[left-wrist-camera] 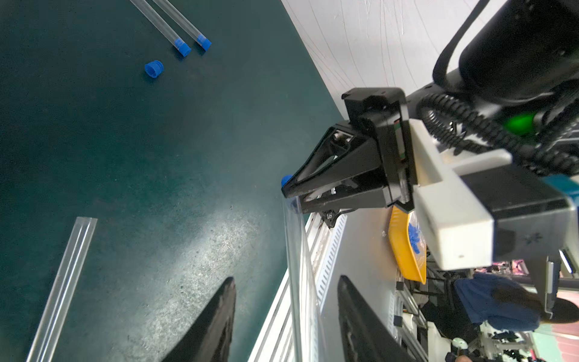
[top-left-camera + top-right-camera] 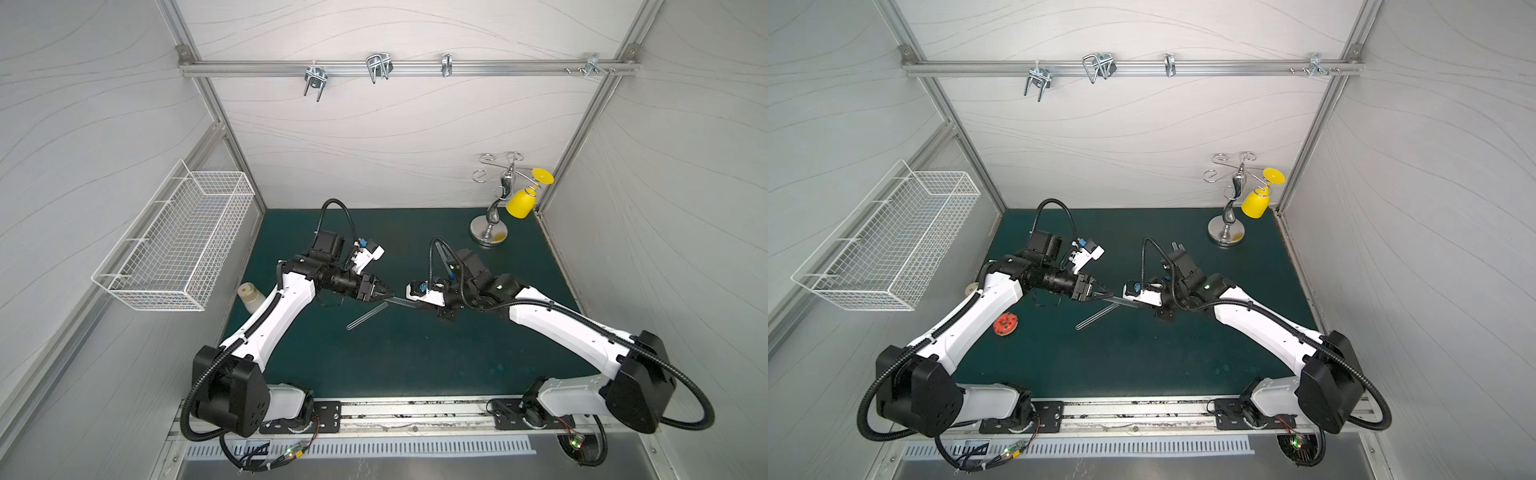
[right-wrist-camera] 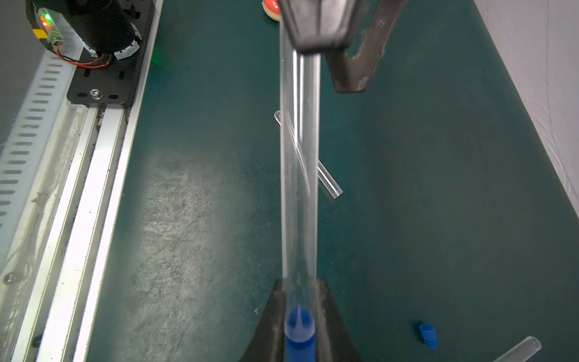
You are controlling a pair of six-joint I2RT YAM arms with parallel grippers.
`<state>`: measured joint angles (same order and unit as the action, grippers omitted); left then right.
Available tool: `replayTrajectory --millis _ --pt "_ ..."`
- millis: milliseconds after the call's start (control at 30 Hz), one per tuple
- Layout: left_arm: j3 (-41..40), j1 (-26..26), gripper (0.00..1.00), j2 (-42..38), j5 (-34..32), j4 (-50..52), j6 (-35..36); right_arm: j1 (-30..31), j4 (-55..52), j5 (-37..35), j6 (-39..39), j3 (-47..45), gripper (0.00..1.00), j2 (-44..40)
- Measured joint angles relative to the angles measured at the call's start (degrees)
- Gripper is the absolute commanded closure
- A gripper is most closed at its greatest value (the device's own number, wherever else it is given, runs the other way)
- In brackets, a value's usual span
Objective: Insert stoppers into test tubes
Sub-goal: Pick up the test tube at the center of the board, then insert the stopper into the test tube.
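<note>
Test tube (image 3: pixel 299 188) with a blue stopper (image 3: pixel 299 332) in its end hangs above the tabletop (image 3: pixel 438 188). That end is clamped in the jaws of the right gripper (image 3: pixel 300 283). The other end sits between the parted jaws of the left gripper (image 1: pixel 286 279); whether they touch it is unclear.

held test tube (image 3: pixel 299 188): stoppered end cut by picture's edge, far end behind blurred left gripper (image 3: pixel 330 69) | cream-capped bottle (image 2: pixel 249 296): partly hidden by left arm (image 2: pixel 266 320) | red round thing (image 3: pixel 272 7): cropped, cannot tell what | two stoppered test tubes (image 1: pixel 156 23): far ends cut off
</note>
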<state>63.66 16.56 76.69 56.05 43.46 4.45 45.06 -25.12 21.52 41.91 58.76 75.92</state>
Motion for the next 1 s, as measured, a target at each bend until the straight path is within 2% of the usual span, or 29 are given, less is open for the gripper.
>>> replayTrajectory --millis 300,467,533,667,800,1000 --pt "-0.2 1.1 0.86 0.0 -0.3 0.0 -0.2 0.3 -0.5 -0.3 0.0 1.3 0.88 0.0" --pt "-0.3 1.1 0.99 0.0 -0.5 -0.1 -0.2 0.3 -1.0 -0.5 -0.1 1.3 0.87 0.1" --pt "-0.6 1.1 1.00 0.0 -0.4 -0.2 -0.3 0.4 -1.0 -0.5 -0.1 1.3 0.84 0.1" --pt "-1.8 1.1 1.00 -0.7 -0.3 -1.4 -0.8 0.3 -1.0 -0.5 -0.7 1.3 0.71 0.0" --pt "-4.5 -0.3 1.00 -2.4 0.2 -3.8 -3.5 -1.1 -0.6 1.7 -3.1 1.1 0.64 -1.4" --pt "-10.1 -6.1 1.00 -5.7 3.7 -14.2 -14.5 -10.4 10.8 9.3 -12.7 -6.6 0.62 -12.4"
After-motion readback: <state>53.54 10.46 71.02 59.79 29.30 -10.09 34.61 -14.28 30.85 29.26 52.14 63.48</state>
